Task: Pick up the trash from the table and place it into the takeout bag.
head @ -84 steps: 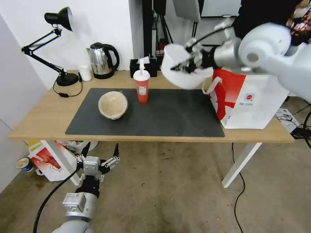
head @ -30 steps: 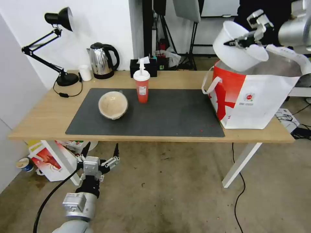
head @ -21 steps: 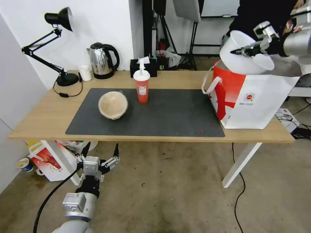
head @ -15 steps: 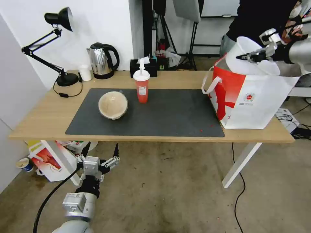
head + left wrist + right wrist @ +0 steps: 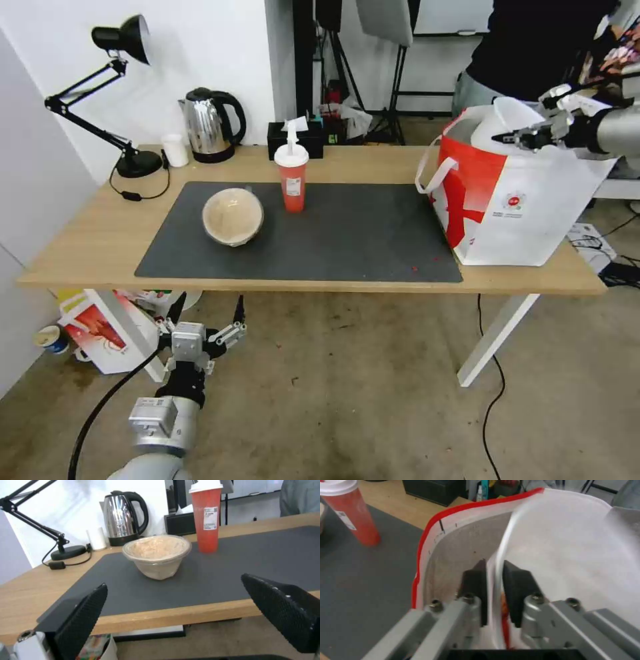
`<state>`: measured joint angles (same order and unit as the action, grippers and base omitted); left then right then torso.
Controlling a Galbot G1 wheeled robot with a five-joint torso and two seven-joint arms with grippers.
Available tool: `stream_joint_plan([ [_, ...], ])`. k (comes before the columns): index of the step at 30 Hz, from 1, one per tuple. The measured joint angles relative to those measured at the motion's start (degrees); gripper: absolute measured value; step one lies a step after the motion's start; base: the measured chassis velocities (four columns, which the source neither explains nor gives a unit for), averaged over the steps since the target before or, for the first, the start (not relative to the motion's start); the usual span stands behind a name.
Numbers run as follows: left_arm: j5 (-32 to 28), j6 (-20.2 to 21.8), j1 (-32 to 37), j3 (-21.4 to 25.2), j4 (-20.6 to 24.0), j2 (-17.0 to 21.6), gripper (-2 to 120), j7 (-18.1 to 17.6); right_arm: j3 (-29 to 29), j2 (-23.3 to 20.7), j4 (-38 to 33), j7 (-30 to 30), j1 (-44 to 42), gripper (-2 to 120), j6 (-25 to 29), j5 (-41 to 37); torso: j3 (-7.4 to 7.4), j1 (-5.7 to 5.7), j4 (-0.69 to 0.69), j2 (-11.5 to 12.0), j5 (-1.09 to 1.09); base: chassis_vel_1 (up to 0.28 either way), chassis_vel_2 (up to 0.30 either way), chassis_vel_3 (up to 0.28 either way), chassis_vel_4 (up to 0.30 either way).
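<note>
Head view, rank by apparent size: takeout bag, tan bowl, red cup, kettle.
1. takeout bag, clearly largest
2. kettle
3. tan bowl and red cup: similar, no ranking. The kettle sits farther back, so its lead over these two is really greater than it looks.

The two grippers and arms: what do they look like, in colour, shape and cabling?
The left gripper has a silver metal body with two thin dark jaws, faced with black cross-hatched pads. Its arm is silver-grey and rounded, with a black cable looping beside it. The right gripper is white and silver, with bolted grey metal links and black wedge-shaped pads.
</note>
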<state>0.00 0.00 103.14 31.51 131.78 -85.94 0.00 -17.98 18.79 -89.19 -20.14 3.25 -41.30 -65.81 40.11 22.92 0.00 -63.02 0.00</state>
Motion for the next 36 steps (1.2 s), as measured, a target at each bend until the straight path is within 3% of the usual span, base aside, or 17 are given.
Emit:
stream_joint_plan([
  [4, 0.0, 0.0, 0.0, 0.0, 0.0, 0.0, 100, 0.0, 0.0, -0.1, -0.2, 0.0, 0.3, 24, 0.0, 0.0, 0.0, 0.0, 0.0, 0.0, -0.01, 0.0, 0.0, 0.0, 0.0],
  [22, 0.0, 0.0, 0.0, 0.0, 0.0, 0.0, 100, 0.0, 0.3, 0.0, -1.5, 0.9, 0.1, 91, 0.0, 1.4, 0.0, 0.0, 0.0, 0.0, 0.0, 0.0, 0.0, 0.0, 0.0],
  [26, 0.0, 0.0, 0.0, 0.0, 0.0, 0.0, 100, 0.0, 3.2, 0.0, -2.3, 2.0, -1.5, 100, 0.3, 1.1, 0.0, 0.0, 0.0, 0.0, 0.0, 0.0, 0.0, 0.0, 0.0],
  [31, 0.0, 0.0, 0.0, 0.0, 0.0, 0.0, 100, 0.0, 7.9, 0.0, -4.7, 4.3, -4.2, 100, 2.8, -0.7, 0.0, 0.0, 0.01, 0.0, 0.01, 0.0, 0.0, 0.0, 0.0],
  [34, 0.0, 0.0, 0.0, 0.0, 0.0, 0.0, 100, 0.0, 14.1, -0.4, -8.8, 7.3, -8.6, 100, 7.2, -2.5, 0.0, -0.01, -0.01, 0.0, 0.0, 0.0, 0.0, 0.0, 0.0],
  [36, 0.0, 0.0, 0.0, 0.0, 0.0, 0.0, 100, 0.0, 15.0, -0.5, -9.8, 8.2, -9.4, 100, 9.5, -3.2, 0.0, -0.01, -0.02, 0.0, 0.0, 0.0, 0.0, 0.0, 0.0],
])
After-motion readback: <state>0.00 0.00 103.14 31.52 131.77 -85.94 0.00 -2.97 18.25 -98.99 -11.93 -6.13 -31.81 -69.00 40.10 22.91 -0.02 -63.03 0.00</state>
